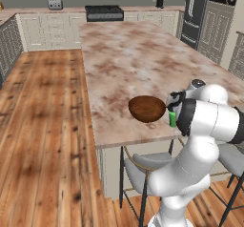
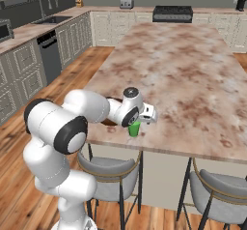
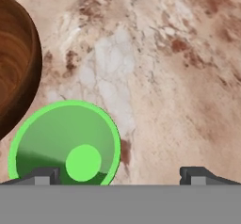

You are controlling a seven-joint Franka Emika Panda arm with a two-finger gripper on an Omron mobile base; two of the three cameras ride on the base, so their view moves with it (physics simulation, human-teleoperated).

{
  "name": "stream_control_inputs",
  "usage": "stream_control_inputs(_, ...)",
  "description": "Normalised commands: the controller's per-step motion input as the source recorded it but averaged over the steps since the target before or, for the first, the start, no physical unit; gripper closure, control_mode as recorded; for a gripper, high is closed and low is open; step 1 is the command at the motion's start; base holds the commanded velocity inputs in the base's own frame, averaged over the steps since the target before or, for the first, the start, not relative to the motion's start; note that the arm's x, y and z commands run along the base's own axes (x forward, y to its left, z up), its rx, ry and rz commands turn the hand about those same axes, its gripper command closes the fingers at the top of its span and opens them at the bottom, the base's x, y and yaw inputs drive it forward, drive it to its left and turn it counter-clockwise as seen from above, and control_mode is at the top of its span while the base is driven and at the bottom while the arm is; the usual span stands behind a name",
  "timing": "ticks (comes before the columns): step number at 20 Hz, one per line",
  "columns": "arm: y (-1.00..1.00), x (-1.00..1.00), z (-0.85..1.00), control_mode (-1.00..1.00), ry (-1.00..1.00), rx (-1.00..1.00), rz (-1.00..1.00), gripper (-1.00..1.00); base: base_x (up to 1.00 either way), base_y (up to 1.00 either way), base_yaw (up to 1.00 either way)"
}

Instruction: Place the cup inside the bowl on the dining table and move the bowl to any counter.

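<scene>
Gripper (image 3: 117,173) of my arm is hanging low over the near edge of the dining table (image 1: 138,54), and its two finger tips are standing wide apart in the hand view, with nothing between them. Directly under the hand, the green cup (image 3: 66,143) is standing upright on the stone top, and I am looking down into its open mouth. One finger tip (image 3: 44,175) is overlapping the cup's rim in this view; the other is over bare marble. I cannot tell if any finger is touching the cup. Just beside the cup, the dark wooden bowl (image 1: 147,108) is sitting on the table, also close to the near edge. Grey stools (image 2: 219,193) are standing under this edge. Farther away, at the back wall, I am seeing the counter (image 2: 29,31) with a sink (image 2: 50,19), a stove (image 1: 104,12) and a toaster (image 1: 55,3).
</scene>
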Motion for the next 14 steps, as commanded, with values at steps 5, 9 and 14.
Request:
stream_control_inputs(5,0.0,0.28,-0.13,-1.0,0.0,0.0,0.0,-1.0,0.0,0.0,0.0)
stream_control_inputs(9,0.0,0.3,-0.21,-1.0,0.0,0.0,0.0,-1.0,0.0,0.0,0.0)
stream_control_inputs(14,0.0,0.04,-0.22,-1.0,0.0,0.0,0.0,-1.0,0.0,0.0,0.0)
